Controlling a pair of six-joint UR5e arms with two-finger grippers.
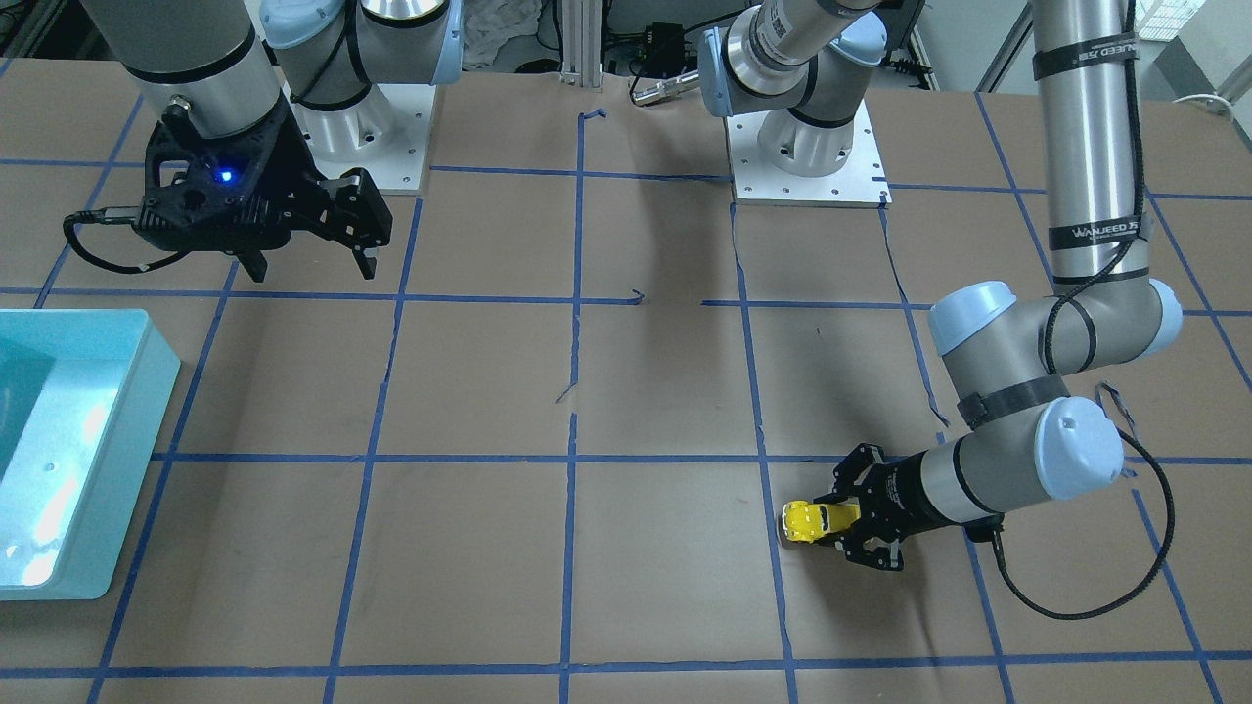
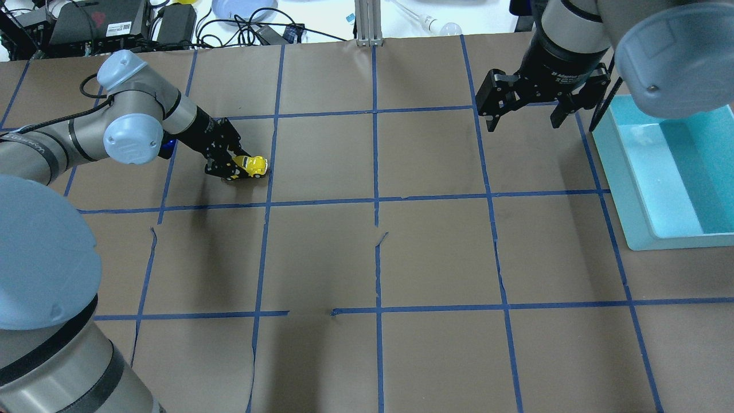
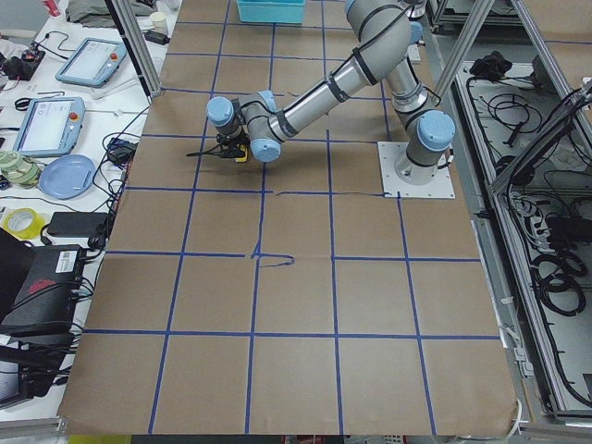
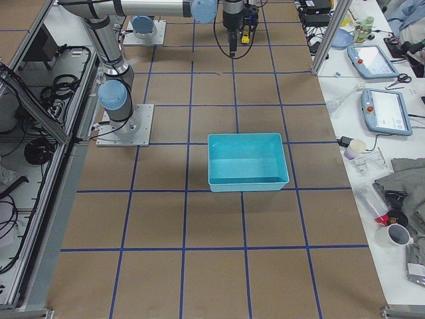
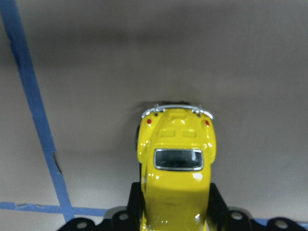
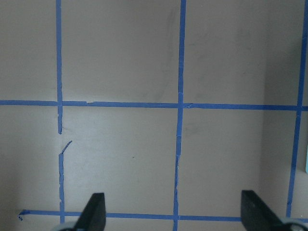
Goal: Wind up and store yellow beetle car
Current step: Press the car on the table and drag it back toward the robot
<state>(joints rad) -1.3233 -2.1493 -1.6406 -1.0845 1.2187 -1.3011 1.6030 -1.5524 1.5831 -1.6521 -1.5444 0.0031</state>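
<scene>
The yellow beetle car [image 1: 811, 521] sits low at the brown table, its rear sticking out from between the fingers of my left gripper [image 1: 843, 523]. It also shows in the overhead view [image 2: 251, 166] and in the left wrist view [image 5: 176, 163], with silver bumper and dark window pointing away from the camera. My left gripper [image 2: 234, 167] is shut on the car, and its fingers point steeply down at the table. My right gripper [image 1: 308, 256] hangs open and empty above the table's other side; it also shows in the overhead view [image 2: 524, 117], and its fingertips [image 6: 94, 211] stand wide apart in the right wrist view.
A light-blue open bin [image 2: 631, 172] stands at the table's right end, beside my right gripper; it also shows in the front-facing view [image 1: 108, 469]. Blue tape lines cross the brown paper table cover. Cables and tablets lie beyond the far edge.
</scene>
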